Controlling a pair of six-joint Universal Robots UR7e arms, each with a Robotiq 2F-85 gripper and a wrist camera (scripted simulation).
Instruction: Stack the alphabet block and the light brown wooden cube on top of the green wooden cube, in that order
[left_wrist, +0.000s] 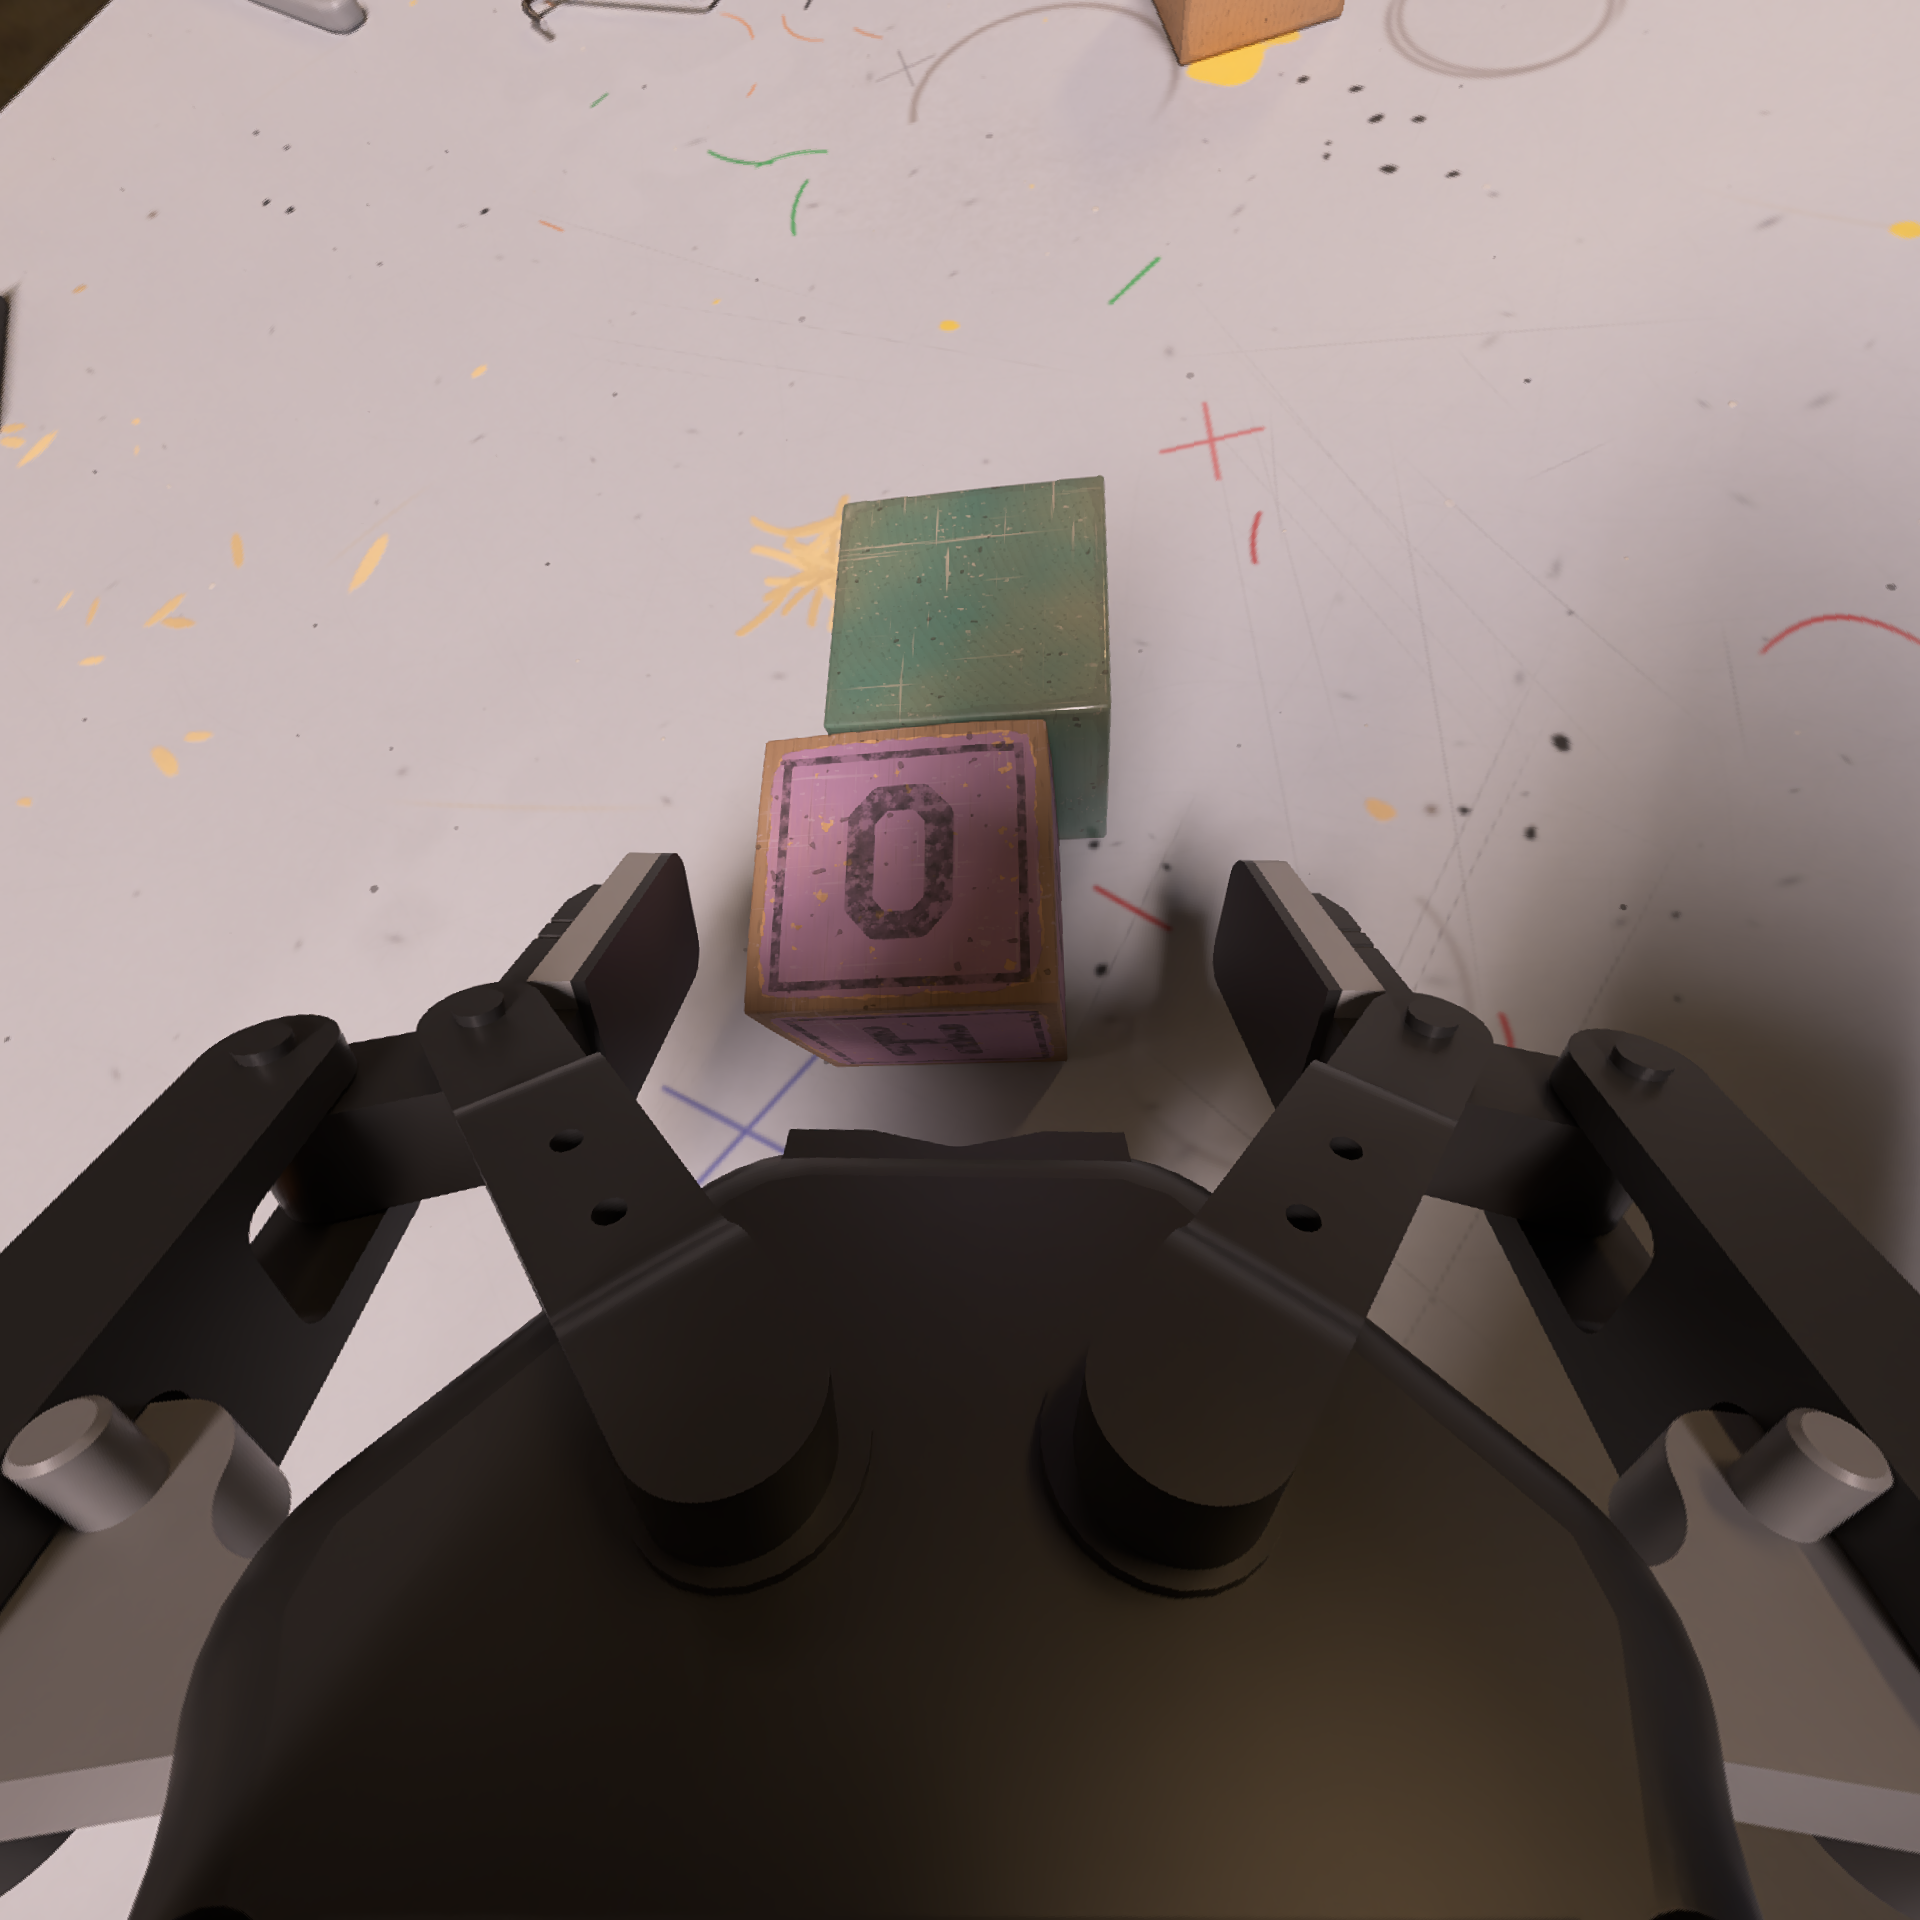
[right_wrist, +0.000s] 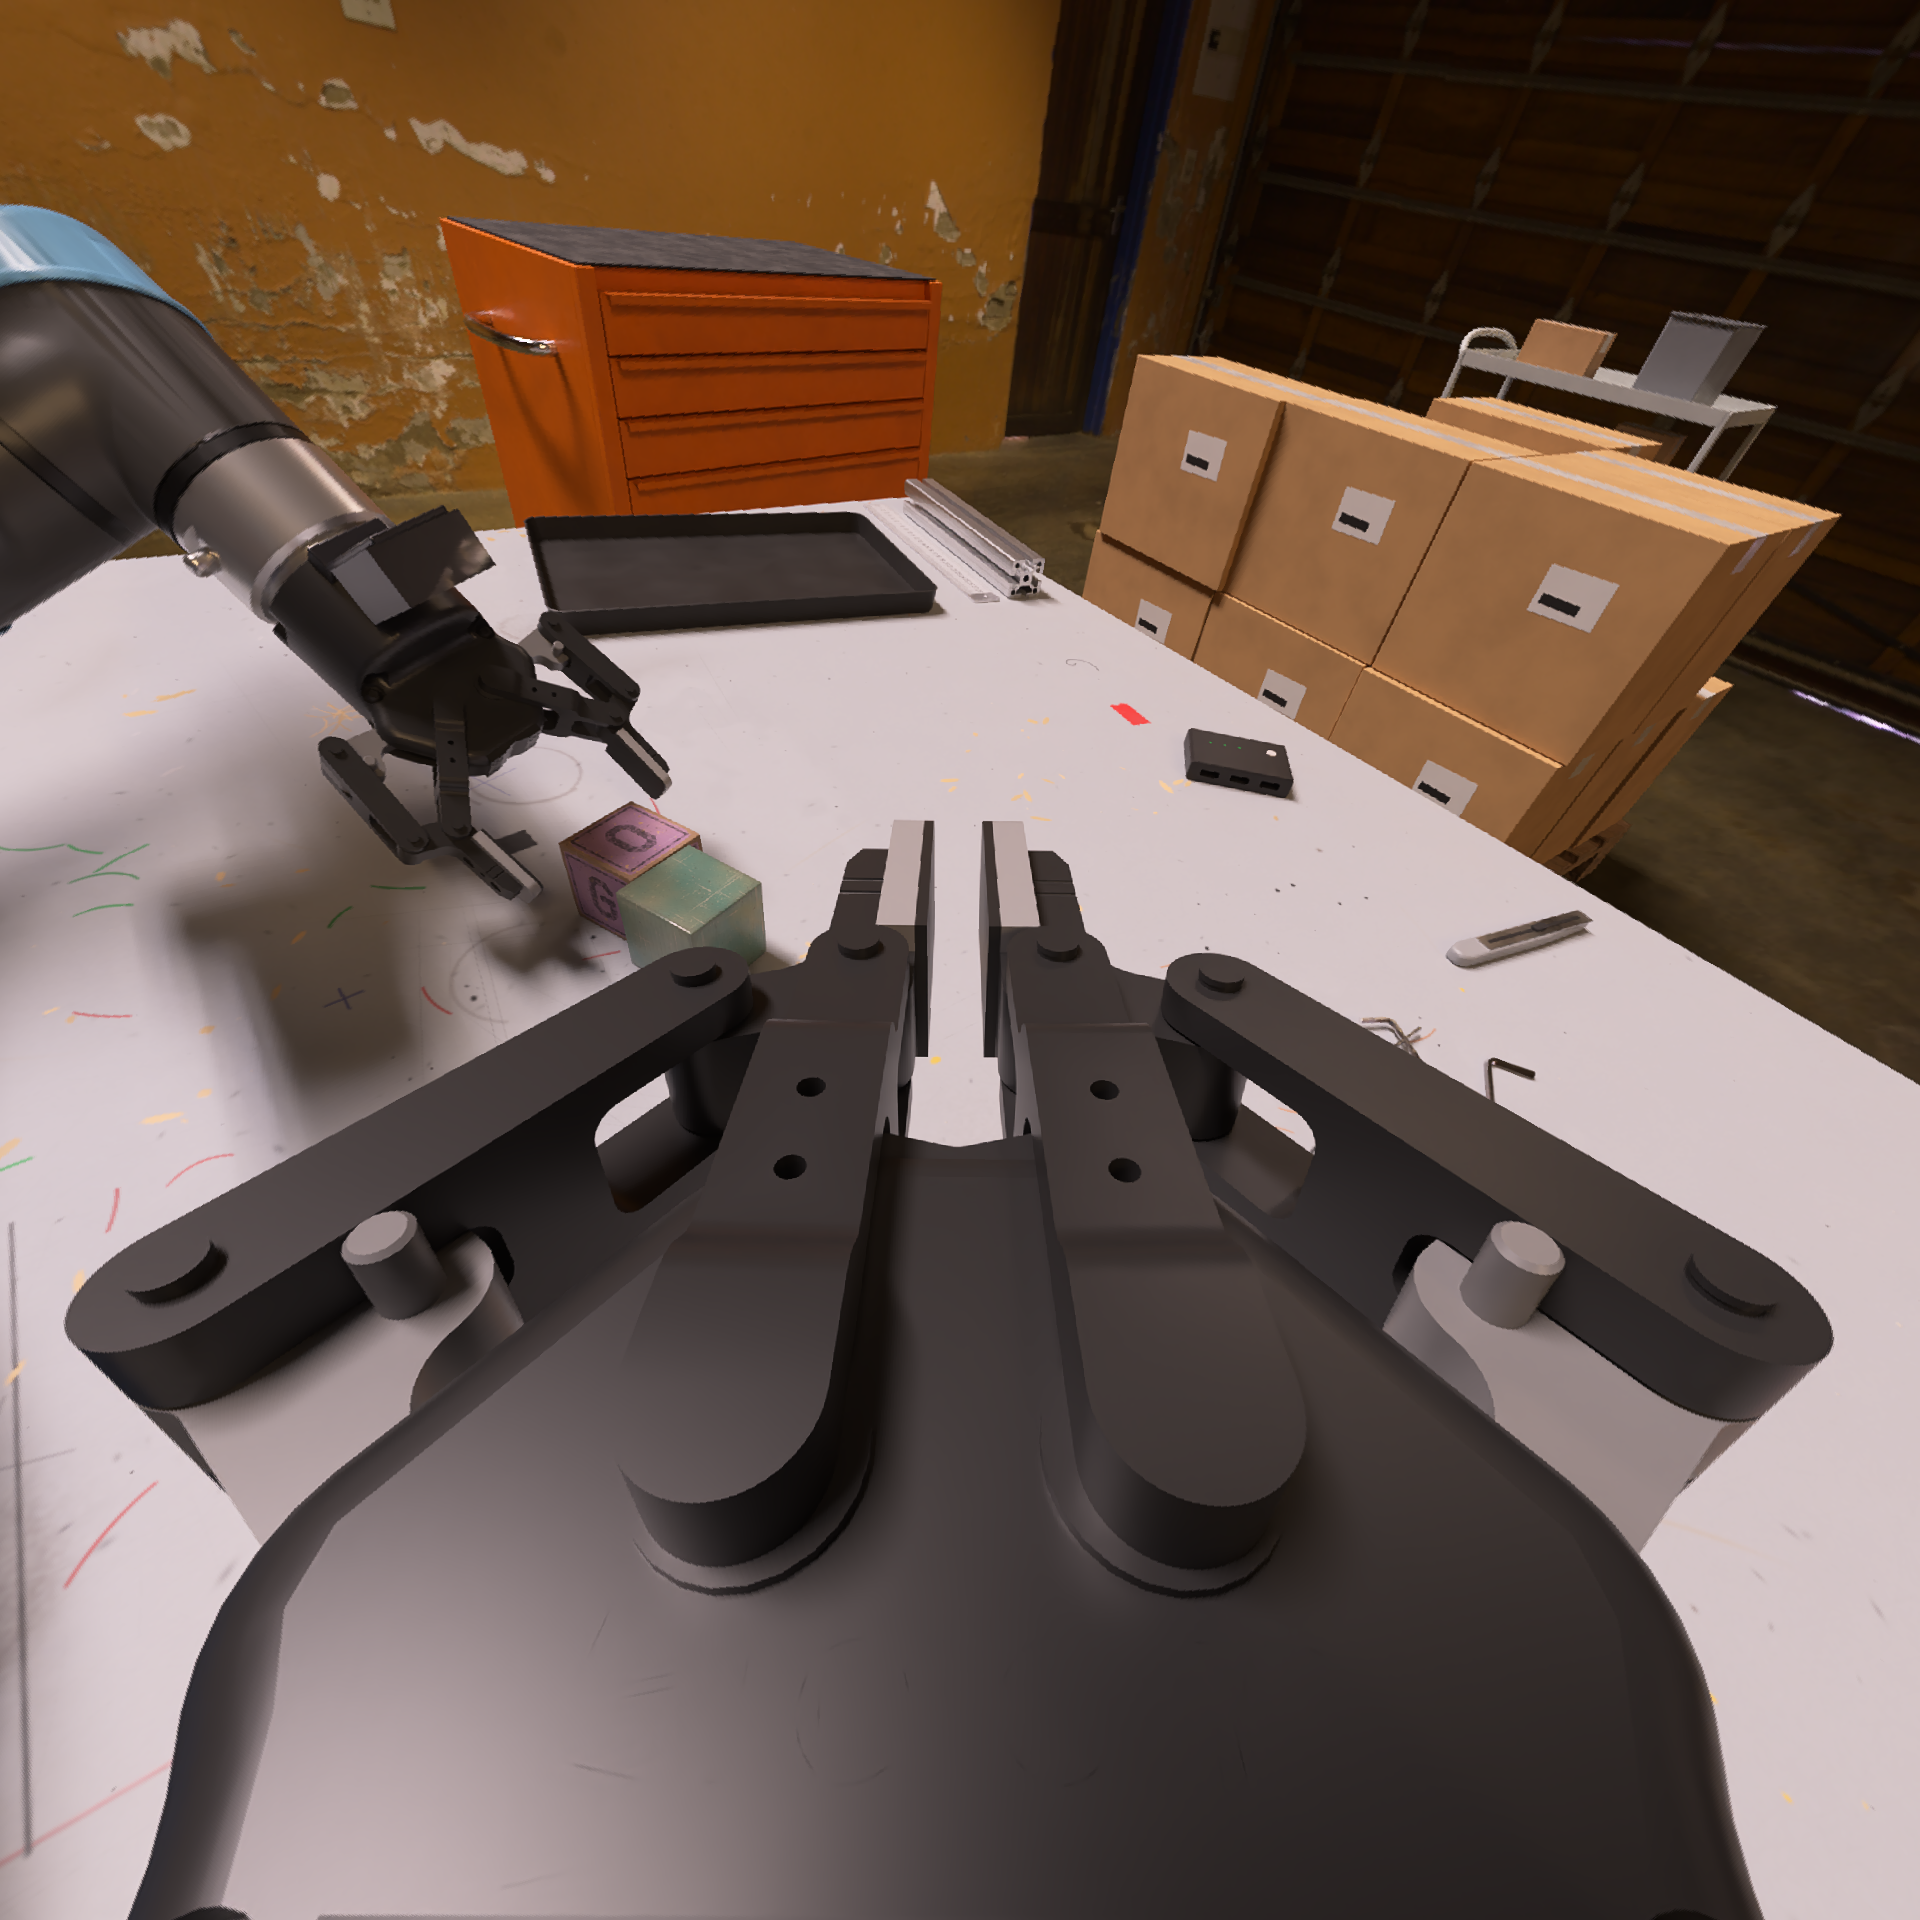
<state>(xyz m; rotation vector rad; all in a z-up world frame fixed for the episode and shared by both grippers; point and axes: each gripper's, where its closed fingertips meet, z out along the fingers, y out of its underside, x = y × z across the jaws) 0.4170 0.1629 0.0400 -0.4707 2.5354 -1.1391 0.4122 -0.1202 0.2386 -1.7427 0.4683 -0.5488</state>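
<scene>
The alphabet block (left_wrist: 904, 883), pink-faced with wooden edges, stands on the white table touching the green wooden cube (left_wrist: 966, 603) just beyond it. My left gripper (left_wrist: 961, 914) is open and empty, hovering above with a finger on either side of the alphabet block. The light brown wooden cube (left_wrist: 1247, 26) sits at the far top edge, cut off by the frame. In the right wrist view the left gripper (right_wrist: 582, 821) hangs over the alphabet block (right_wrist: 629, 836) and green cube (right_wrist: 694, 904). My right gripper (right_wrist: 956, 842) is shut but for a narrow gap, empty, right of the blocks.
A black tray (right_wrist: 727, 566) and an aluminium bar (right_wrist: 977, 535) lie at the table's far end. A small black box (right_wrist: 1238, 762), a utility knife (right_wrist: 1517, 935) and hex keys (right_wrist: 1507, 1070) lie right. Cardboard boxes (right_wrist: 1455, 540) and an orange cabinet (right_wrist: 727, 364) stand beyond the edge.
</scene>
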